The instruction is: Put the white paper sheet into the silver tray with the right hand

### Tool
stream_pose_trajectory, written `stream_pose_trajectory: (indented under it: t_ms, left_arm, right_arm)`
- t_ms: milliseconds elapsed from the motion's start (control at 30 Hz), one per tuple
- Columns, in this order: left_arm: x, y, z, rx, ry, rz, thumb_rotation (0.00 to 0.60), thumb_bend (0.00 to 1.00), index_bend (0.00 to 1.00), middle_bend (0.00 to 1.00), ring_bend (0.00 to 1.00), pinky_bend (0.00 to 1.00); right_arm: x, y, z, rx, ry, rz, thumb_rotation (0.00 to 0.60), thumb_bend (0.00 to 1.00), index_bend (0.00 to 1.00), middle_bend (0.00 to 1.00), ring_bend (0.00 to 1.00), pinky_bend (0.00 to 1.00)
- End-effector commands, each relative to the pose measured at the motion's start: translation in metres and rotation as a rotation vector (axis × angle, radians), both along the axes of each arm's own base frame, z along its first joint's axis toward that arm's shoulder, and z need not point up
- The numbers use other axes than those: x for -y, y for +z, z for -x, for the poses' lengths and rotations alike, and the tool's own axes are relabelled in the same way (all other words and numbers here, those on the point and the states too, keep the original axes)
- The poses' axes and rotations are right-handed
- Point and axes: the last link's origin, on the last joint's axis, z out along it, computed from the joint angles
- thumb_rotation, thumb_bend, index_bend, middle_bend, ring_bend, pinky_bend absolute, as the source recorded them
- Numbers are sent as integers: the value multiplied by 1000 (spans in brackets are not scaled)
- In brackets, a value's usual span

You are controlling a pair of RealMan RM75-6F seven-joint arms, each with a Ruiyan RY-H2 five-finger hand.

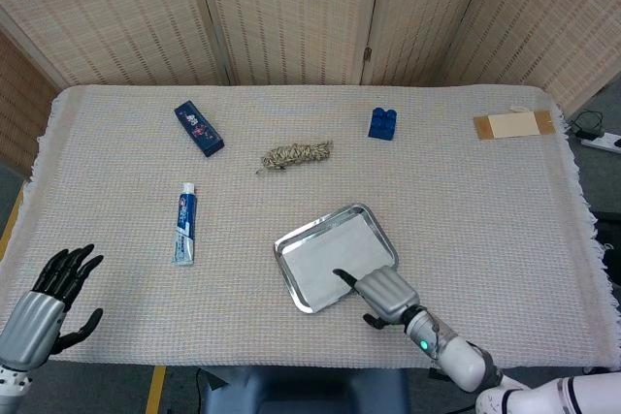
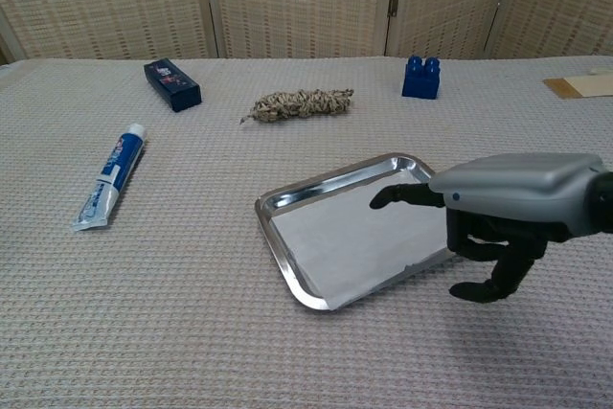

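Note:
The white paper sheet (image 1: 320,265) (image 2: 356,240) lies flat inside the silver tray (image 1: 321,224) (image 2: 321,186) near the table's front middle. One corner of the sheet reaches the tray's front rim. My right hand (image 1: 380,292) (image 2: 508,206) hovers at the tray's near right corner and holds nothing. One finger points out over the sheet, and the others bend downward, apart from the thumb. My left hand (image 1: 50,298) hangs off the table's front left corner with its fingers spread and nothing in it. It shows only in the head view.
A toothpaste tube (image 1: 184,225) (image 2: 113,175) lies left of the tray. Along the back are a dark blue box (image 1: 199,129) (image 2: 172,84), a rope bundle (image 1: 298,154) (image 2: 299,103), a blue brick (image 1: 382,123) (image 2: 421,77) and a cardboard piece (image 1: 512,126).

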Motion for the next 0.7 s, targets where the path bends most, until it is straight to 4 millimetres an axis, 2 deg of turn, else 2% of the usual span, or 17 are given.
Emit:
stream_pose_trajectory:
  t_ms: [33, 700]
  left_arm:
    - [0, 0, 0, 1, 2, 0, 600, 469, 0, 0, 0, 0]
    - [-3, 2, 2, 24, 6, -3, 600, 470, 0, 0, 0, 0]
  right_arm:
    - [-6, -3, 17, -12, -50, -51, 600, 564, 0, 1000, 1000, 987]
    - [4, -34, 24, -31, -86, -102, 600, 581, 0, 1000, 1000, 996]
